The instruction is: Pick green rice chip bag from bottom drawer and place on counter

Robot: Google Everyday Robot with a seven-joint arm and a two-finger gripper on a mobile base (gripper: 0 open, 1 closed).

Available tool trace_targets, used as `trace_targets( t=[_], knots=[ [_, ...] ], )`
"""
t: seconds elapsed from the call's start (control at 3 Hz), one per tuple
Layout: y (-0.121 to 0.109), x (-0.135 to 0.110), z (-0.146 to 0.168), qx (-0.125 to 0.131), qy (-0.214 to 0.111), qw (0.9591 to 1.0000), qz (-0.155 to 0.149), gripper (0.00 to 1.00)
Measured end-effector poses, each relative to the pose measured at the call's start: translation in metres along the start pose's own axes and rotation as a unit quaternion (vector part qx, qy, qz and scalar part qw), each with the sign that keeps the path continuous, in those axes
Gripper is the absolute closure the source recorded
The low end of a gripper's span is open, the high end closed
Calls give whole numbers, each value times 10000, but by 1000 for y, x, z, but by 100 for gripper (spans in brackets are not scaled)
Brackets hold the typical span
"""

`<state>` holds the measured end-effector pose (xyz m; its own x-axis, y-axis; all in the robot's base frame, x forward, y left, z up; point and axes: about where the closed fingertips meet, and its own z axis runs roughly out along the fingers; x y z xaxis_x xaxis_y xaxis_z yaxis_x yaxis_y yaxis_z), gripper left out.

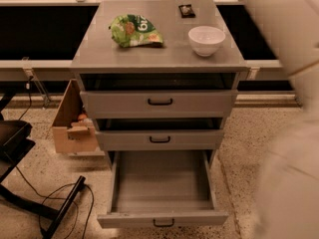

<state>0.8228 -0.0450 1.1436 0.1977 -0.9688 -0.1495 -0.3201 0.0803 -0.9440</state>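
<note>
The green rice chip bag (134, 31) lies on the counter (159, 56), toward its left back part, free of any grip. The bottom drawer (160, 183) is pulled out and its grey inside shows nothing in it. My arm (289, 108) is a blurred white mass along the right edge of the camera view. My gripper is out of view.
A white bowl (206, 40) stands on the counter's right side, a small dark object (186, 11) behind it. The two upper drawers (159, 103) are nearly shut. A cardboard box (74, 121) sits left of the cabinet. A black stand and cables (45, 203) lie on the floor at left.
</note>
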Motion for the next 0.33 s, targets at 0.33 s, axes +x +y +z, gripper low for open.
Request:
trace_targets(
  t=[0.33],
  knots=[
    [-75, -6, -119, 1260, 4, 9920, 82, 0]
  ],
)
